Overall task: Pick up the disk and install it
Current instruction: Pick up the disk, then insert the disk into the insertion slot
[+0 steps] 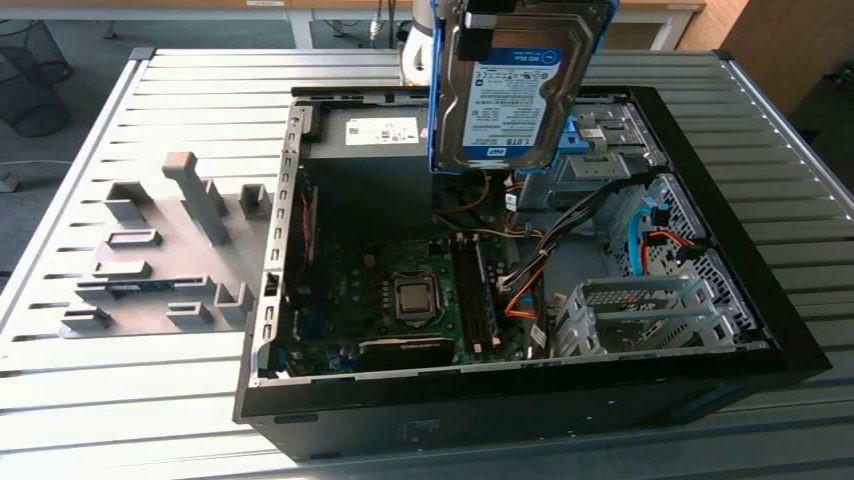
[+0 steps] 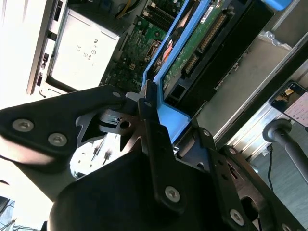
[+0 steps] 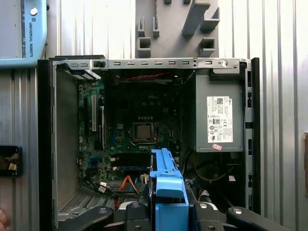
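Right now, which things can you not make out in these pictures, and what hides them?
1. Exterior view: the top of the disk is cut off by the picture's upper edge.
2. Exterior view: the disk covers part of the grey metal cage behind it.
3. First wrist view: the disk's label is hidden; the disk is edge-on in the gripper.

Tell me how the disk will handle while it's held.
Likely rigid: the disk hangs upright in the end effector without sagging. Probably heavy for its size, being metal. Its blue plastic rails may flex or slip slightly.
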`<state>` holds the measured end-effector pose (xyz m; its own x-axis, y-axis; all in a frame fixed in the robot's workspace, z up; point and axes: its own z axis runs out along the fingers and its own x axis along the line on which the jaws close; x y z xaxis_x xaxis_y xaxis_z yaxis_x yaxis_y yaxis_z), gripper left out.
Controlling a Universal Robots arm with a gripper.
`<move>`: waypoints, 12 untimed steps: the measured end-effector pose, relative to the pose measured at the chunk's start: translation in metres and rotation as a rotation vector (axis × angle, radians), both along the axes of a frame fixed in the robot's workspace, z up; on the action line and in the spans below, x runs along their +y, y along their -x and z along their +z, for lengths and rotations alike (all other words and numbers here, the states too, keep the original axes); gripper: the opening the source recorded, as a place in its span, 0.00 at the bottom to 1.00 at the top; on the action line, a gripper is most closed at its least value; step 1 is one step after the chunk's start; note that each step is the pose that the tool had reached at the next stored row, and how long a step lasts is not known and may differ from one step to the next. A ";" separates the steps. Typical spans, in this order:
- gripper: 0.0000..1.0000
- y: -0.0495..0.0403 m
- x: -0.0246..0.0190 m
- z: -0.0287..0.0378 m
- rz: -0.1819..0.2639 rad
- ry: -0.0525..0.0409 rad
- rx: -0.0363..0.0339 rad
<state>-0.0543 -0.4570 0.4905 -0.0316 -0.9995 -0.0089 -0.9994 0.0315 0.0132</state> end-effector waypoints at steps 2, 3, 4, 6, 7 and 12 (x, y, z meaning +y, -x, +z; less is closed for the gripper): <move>0.36 0.0000 0.0000 0.0000 0.000 0.0000 0.0000; 0.36 -0.0001 0.0000 0.0000 0.000 0.0001 0.0000; 0.36 -0.0001 0.0000 0.0000 0.000 0.0001 0.0000; 0.36 -0.0002 0.0000 0.0000 0.000 0.0001 0.0000; 0.36 -0.0002 0.0000 0.0000 0.000 0.0000 0.0000; 0.36 -0.0002 -0.0102 -0.0001 0.000 0.0001 0.0000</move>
<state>-0.0541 -0.4672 0.4904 -0.0316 -0.9995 -0.0088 -0.9994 0.0315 0.0132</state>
